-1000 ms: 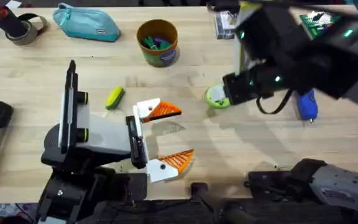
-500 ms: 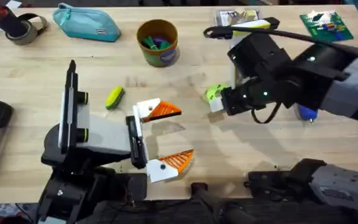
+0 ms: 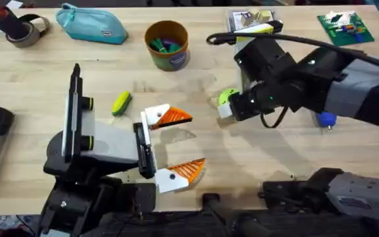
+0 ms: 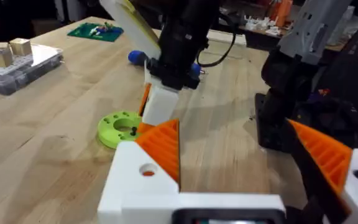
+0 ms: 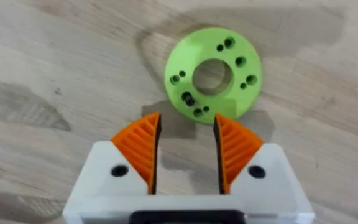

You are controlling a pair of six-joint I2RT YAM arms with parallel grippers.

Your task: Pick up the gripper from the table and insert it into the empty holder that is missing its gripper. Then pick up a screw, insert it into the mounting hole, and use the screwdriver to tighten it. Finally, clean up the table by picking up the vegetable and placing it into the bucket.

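There is a lime-green ring with a centre hole and small holes, lying flat on the table (image 3: 275,158); it also shows at mid-table (image 3: 226,97) and beside the right arm's white finger (image 4: 120,127). My right gripper (image 5: 186,149) hovers just short of the ring, open, with nothing between its orange pads (image 5: 143,149). My left gripper (image 3: 183,143) rests open near the table's front. The yellow-and-green vegetable (image 3: 120,103) lies left of it. The ochre bucket (image 3: 167,45) stands at the back. The blue screwdriver (image 3: 326,119) is partly hidden behind the right arm.
A teal pouch (image 3: 91,25) and a tape roll (image 3: 25,29) lie at the back left. A clear parts box (image 3: 249,20) and a green board (image 3: 344,26) sit at the back right. A black upright frame (image 3: 76,108) with lime-green spots stands at the left.
The right arm has come down from high under the camera and moved left, bringing its gripper to the green ring. The left arm and the ring have stayed put.
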